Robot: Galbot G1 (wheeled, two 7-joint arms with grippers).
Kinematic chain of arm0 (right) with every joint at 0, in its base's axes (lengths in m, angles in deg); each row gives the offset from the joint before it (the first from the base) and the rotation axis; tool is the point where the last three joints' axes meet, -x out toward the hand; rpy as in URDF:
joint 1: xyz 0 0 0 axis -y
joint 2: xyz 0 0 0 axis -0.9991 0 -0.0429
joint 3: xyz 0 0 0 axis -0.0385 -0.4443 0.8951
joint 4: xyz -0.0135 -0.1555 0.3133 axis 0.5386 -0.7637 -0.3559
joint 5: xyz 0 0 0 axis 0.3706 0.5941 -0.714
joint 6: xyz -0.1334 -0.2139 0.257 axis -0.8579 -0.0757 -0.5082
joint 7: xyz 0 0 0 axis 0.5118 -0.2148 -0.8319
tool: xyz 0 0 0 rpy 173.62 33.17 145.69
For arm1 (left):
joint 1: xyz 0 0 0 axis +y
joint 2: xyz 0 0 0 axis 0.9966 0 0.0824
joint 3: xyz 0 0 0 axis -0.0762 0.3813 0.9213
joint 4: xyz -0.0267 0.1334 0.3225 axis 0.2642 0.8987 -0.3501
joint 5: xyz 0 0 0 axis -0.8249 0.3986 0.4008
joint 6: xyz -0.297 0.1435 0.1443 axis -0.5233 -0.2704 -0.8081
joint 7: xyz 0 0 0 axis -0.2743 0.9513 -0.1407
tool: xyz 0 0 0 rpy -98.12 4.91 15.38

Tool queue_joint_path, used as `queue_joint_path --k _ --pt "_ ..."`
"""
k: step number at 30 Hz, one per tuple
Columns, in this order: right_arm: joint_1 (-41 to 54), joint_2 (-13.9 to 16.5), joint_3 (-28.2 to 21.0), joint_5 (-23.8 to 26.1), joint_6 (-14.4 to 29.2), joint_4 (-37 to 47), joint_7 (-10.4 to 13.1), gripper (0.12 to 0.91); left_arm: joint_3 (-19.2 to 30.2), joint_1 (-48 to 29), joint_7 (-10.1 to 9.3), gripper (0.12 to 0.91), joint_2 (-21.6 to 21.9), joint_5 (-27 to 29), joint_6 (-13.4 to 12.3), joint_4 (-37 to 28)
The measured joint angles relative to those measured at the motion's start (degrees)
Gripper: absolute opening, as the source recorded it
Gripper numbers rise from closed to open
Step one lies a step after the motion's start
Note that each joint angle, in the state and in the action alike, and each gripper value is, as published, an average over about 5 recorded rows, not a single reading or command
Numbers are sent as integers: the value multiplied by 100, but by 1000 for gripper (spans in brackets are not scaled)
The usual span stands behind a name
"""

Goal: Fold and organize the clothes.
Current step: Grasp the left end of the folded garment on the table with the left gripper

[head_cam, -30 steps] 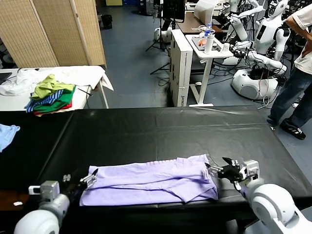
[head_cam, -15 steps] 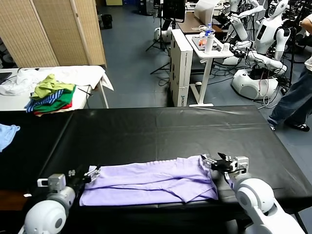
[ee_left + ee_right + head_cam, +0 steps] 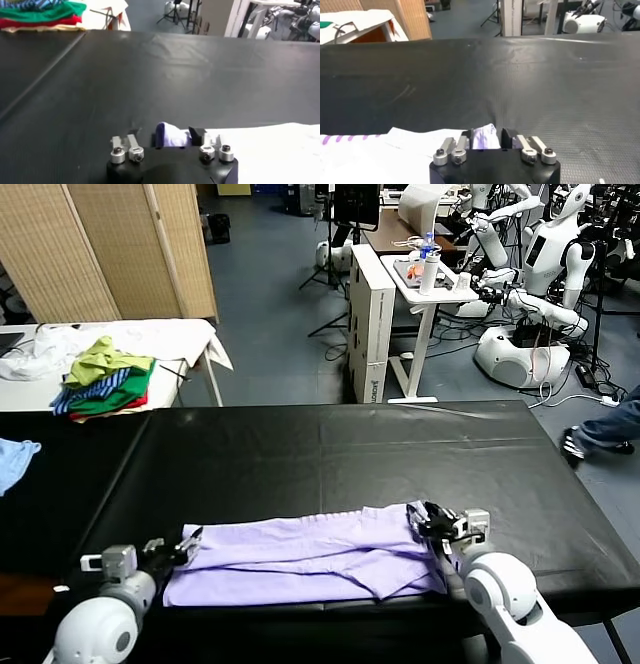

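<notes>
At the near edge of the black table (image 3: 330, 444) the lavender T-shirt (image 3: 310, 559) was laid out flat as a long, partly folded band, its far edges between the jaws at both ends. A small fold of cloth was seen lying between the still wide-open jaws of the left gripper (image 3: 172, 136) at the shirt's left end, and a like tuft lay in the half-open, closing right gripper (image 3: 485, 137) at the right end. The fabric was judged thin, light and limp; it would be expected to sag and crease between the two holds, so the far corners looked the sensible places to take it, with both ends lifted together. A purple print was glimpsed at one margin in the right wrist view. The table's dark covering was matte and finely textured, with faint wrinkles. Farther off to the left, a heap of garments (image 3: 103, 377) in green, stripes and red was piled on a white table (image 3: 185, 334), and a light blue garment (image 3: 15, 461) lay at the left edge. Beyond, folding screens (image 3: 105, 249), a white cart (image 3: 425, 294) and other robots (image 3: 535, 274) were ranged across a grey floor.
</notes>
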Motion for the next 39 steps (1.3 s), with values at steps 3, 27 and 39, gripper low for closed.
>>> queue_joint_path --k 3,27,39 --pt "-18 -41 74 97 82 34 -11 154 59 -57 14 225 -34 51 -42 -39" --pt "-213 431 496 105 266 -441 -468 888 171 -364 276 649 -166 471 -253 70" --pt "-365 670 651 13 313 -724 -467 907 -186 329 325 907 -534 728 -362 363"
